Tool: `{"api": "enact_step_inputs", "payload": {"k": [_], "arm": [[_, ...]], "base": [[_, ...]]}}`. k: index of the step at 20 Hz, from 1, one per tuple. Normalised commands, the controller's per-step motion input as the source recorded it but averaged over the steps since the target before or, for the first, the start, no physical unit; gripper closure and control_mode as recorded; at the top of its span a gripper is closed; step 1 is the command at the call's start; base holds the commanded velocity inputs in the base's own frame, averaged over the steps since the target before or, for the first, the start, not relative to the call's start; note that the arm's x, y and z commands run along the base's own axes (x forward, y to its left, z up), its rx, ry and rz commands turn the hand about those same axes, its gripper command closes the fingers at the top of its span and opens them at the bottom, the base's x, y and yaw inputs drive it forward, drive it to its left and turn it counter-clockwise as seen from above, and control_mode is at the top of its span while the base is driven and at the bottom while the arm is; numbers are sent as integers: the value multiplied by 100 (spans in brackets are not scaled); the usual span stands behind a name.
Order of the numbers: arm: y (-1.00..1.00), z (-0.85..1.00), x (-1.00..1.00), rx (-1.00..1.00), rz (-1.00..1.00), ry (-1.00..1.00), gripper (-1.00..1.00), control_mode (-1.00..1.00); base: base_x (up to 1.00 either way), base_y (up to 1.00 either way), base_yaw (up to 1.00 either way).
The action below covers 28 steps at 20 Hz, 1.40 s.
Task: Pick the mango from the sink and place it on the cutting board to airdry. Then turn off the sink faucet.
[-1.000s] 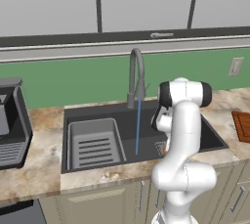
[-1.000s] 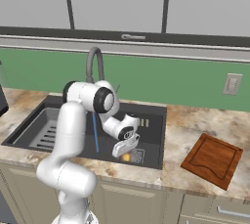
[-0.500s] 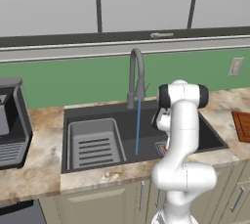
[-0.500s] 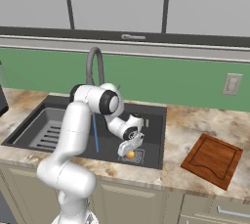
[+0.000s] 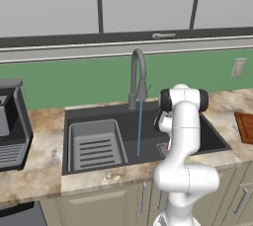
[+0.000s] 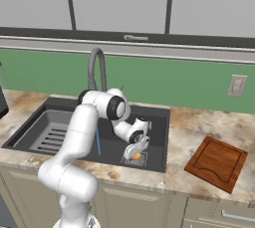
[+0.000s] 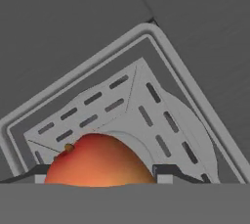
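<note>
Down at the near right corner of the sink [image 6: 158,137], the gripper [image 6: 135,152] is right on the mango [image 6: 135,156], which sits on the square drain grate [image 7: 146,115]. From the hand camera the fruit fills the gap between the two dark fingertips [image 7: 168,170], one on each side and both pressed up against its skin, so I'd call that a grasp on the mango, though it looks like it's resting on the grate and not lifted off it. It's reddish going orange toward the bottom, with a little stem nub up top.

Off to the right on the marble counter [image 6: 189,122] there's the cutting board [image 6: 216,162], reddish-brown wood, lying flat and turned at an angle, well apart from the sink. Nothing on it.

On the left half of the basin sits a grey ribbed rack tray [image 5: 97,146]. Between that tray and the arm, a thin blue stream of water [image 5: 139,126] drops straight down from the spray head, so the tap is running. The white arm [image 5: 184,136] bends over the front edge of the counter and reaches down into the right side of the basin.

Farther back, the sink faucet [image 5: 139,77] is a tall grey gooseneck standing at the far rim of the sink, roughly centred. A black coffee machine [image 5: 11,121] sits on the counter at the far left. Behind everything is a green backsplash with a wall outlet [image 6: 236,85] on the right.
</note>
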Motion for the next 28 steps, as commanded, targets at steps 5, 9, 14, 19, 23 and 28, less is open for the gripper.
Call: {"api": "enact_step_inputs", "payload": {"k": [5,9,14,19,23,28], "arm": [[0,7,0,6,0,0,100,-100],[0,29,-4,14,0,0,100,-100],[0,51,-17,15,0,0,100,-100],[0,63,-26,9,-3,5,100,-100],[0,60,-25,2,-10,8,100,-100],[3,59,-28,0,-14,2,100,-100]], "base": [[0,0,0],[0,0,0],[0,0,0],[0,0,0],[0,0,0],[0,0,0]]}}
